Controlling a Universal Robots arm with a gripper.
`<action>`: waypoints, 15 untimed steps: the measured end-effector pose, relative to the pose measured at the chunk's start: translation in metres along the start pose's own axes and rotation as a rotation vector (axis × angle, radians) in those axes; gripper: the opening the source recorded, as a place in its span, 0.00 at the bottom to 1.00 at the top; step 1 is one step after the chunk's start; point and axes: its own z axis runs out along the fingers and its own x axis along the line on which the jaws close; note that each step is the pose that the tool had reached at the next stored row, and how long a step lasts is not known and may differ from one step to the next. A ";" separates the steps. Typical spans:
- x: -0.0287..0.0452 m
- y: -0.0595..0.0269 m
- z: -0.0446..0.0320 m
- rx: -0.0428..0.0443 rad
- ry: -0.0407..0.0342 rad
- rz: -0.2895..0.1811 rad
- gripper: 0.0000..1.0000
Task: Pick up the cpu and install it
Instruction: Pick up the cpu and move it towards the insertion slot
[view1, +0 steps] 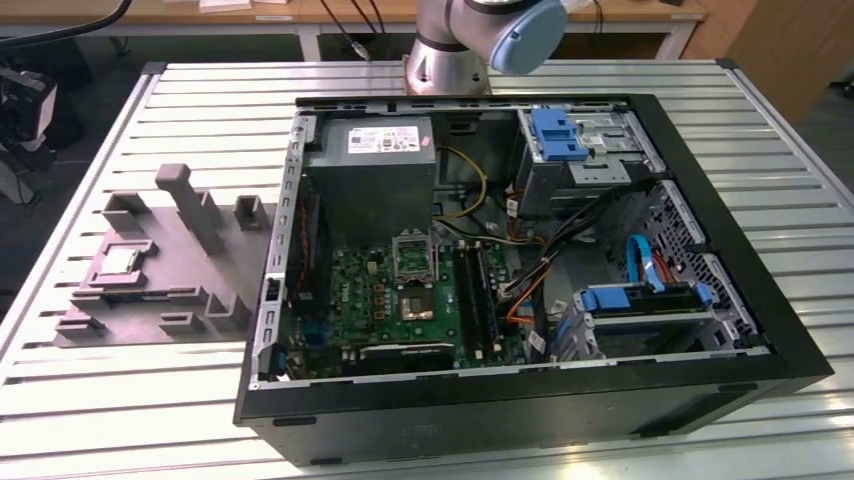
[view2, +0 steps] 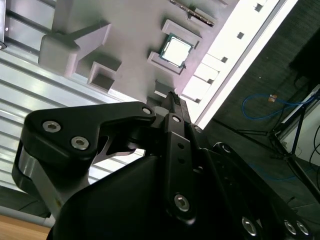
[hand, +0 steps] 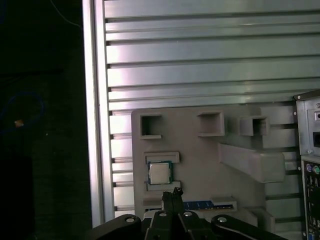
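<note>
I am at the first step, the pick: the cpu is not yet taken and lies flat in its square pocket on the grey plate, which stands on the worktop beside the open case, at the exterior view's left. In both wrist views the gripper hangs above the plate with its tips pointing near the cpu pocket. The tips look pressed together and they pinch nothing. They are well above the plate. In my judgement the pick calls for spreading the tips, bringing them centred over the chip and coming down straight, because the pocket walls leave little room at the chip's edges. The socket on the board inside the case looks empty to me, so the install is not done. I count one cpu, one plate, one case, and one arm with one gripper.
</note>
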 end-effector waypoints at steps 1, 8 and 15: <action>0.0003 0.0000 0.0001 0.0000 0.0000 0.000 0.11; 0.0007 0.0000 0.0002 0.0001 0.0001 0.000 0.11; 0.0008 0.0000 0.0003 0.0000 0.0000 0.000 0.11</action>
